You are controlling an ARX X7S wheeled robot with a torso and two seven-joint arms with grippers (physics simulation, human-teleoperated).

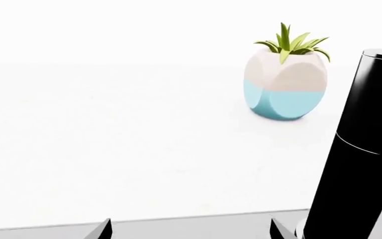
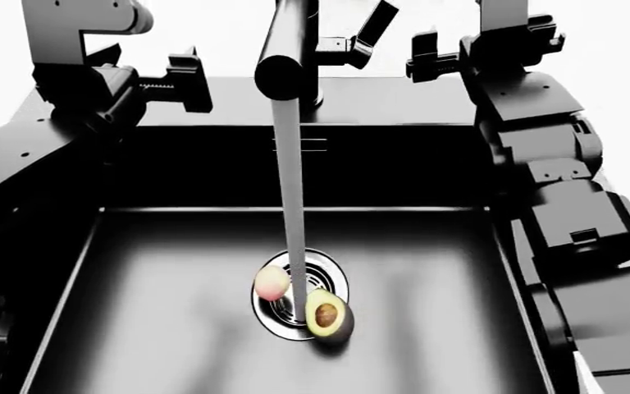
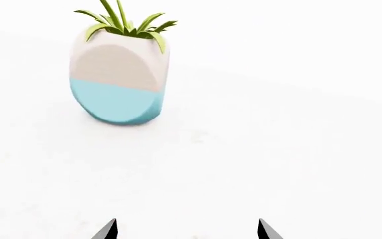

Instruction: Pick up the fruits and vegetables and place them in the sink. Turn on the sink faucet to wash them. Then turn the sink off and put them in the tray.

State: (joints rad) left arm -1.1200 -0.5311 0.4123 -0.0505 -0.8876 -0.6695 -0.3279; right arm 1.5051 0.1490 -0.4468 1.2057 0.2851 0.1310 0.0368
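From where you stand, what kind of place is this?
Most likely a kitchen sink area: a black sink with a faucet running water onto a peach and halved avocado, and a small potted plant on the white counter.

Overexposed white surroundings, sharp glossy render.

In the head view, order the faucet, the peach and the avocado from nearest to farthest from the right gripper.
From the right gripper, behind the sink's back rim:
1. Faucet, just beside it toward the middle, water running.
2. Peach, down at the drain, on the stream's left.
3. Avocado, at the drain's near edge; only slightly farther than the peach.
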